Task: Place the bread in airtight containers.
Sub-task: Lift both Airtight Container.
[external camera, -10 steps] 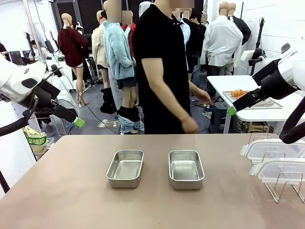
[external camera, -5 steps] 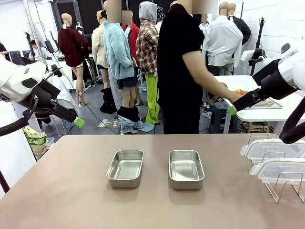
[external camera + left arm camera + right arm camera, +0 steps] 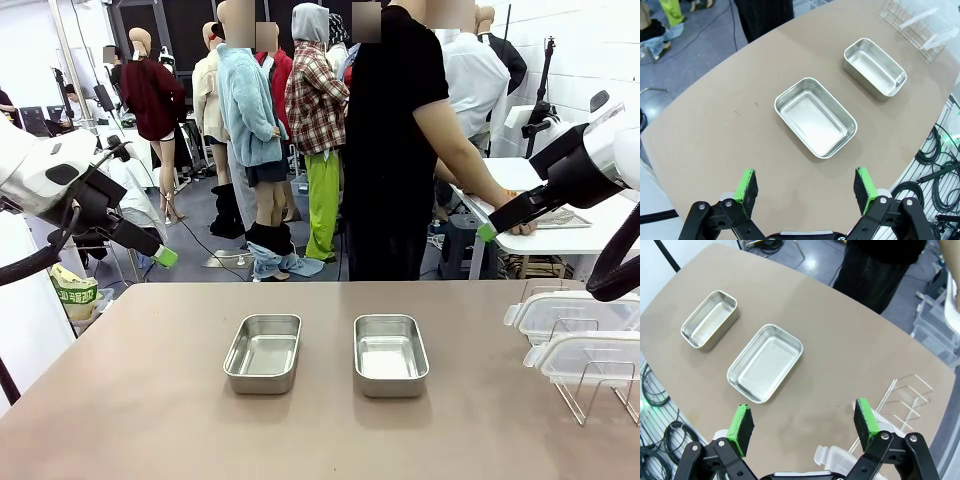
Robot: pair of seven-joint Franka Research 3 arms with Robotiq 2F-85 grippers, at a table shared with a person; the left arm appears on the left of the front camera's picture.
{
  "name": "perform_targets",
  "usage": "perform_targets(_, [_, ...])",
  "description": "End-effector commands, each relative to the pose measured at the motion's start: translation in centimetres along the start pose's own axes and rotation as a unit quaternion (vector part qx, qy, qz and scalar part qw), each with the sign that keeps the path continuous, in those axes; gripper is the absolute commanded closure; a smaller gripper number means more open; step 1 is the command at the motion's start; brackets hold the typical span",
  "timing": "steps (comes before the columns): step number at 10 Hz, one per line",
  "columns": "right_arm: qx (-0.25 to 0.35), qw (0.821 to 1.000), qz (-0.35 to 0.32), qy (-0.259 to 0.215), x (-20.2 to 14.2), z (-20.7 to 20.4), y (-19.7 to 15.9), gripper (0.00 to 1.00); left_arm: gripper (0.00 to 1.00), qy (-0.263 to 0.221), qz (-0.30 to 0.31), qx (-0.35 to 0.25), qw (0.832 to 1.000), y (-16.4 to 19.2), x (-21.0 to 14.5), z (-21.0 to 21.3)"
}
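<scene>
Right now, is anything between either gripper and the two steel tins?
Nothing visible. The left gripper and right gripper hang open, well off the table; the left tin and right tin lie uncovered and empty. The clear lids rest on the wire rack, off to the side.

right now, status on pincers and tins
Left pincer open, right pincer open, both above table. Left tin, right tin empty, lidless. Lids on wire rack; person turned away.

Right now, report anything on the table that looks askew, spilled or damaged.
Nothing stands out. The left tin and right tin sit flat and empty, side by side on the table; the clear lids rest on the wire rack.
</scene>
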State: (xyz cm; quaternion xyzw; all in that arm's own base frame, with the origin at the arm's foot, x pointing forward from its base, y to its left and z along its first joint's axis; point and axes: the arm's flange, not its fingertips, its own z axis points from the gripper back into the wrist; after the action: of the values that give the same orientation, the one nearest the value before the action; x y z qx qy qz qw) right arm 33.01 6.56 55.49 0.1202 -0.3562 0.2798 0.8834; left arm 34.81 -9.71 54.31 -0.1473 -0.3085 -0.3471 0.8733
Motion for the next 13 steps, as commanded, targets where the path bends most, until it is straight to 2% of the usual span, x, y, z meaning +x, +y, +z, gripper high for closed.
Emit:
perform_targets(1, [0.005,1.0,0.001,0.0,-0.02,-0.08,0.0,0.0,0.0,0.001,-0.004,-0.004,1.0,0.11,-0.15,0.24])
perform_targets(13, [0.005,1.0,0.001,0.0,-0.02,-0.08,0.0,0.0,0.0,0.001,-0.004,-0.004,1.0,0.11,-0.15,0.24])
